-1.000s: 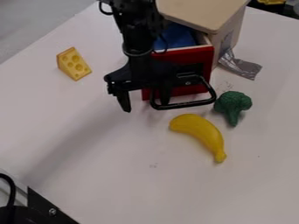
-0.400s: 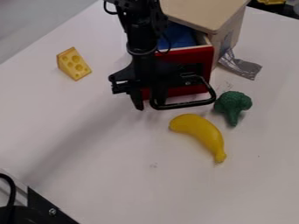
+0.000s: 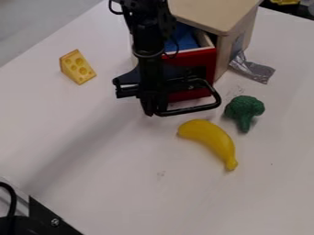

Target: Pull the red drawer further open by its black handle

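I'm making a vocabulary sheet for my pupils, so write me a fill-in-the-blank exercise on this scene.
The drawer front is coloured ____.
The gripper is at the black ____ on that front.
The wedge with holes is toy ____.
The green toy vegetable near the banana is ____.
Missing words: red; handle; cheese; broccoli.

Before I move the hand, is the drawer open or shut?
Partly open: the drawer's red front stands out from the wooden cabinet, and something blue shows inside.
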{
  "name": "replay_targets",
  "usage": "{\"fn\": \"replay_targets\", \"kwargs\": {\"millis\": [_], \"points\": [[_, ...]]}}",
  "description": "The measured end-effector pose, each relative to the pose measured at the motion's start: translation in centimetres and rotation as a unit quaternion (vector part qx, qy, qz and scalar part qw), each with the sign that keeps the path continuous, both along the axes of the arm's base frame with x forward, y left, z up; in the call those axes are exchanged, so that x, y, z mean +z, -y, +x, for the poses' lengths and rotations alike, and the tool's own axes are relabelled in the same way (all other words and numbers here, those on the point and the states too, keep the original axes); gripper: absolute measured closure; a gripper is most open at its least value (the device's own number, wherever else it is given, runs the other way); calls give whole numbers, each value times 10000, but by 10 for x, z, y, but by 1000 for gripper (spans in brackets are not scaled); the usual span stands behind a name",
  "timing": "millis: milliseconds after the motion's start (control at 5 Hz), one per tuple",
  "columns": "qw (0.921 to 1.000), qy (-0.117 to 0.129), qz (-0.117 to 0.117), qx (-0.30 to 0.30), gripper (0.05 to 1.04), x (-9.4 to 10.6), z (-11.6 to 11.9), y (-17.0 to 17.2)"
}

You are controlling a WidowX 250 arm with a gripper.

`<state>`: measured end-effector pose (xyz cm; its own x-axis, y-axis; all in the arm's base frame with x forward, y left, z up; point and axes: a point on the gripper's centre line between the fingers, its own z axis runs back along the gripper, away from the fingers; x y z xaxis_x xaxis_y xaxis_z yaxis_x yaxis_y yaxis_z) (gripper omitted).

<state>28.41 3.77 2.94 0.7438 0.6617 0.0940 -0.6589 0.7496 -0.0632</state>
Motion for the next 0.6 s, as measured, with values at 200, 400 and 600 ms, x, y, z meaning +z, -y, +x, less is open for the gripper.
{"fn": "replay_targets", "kwargs": {"millis": [200, 400, 600], "points": [[9997, -137, 85, -173, 939, 0, 2, -5], [9990, -277, 122, -327, 940, 0, 1, -10], [9963, -448, 254, -687, 940, -2, -1, -17]]}}
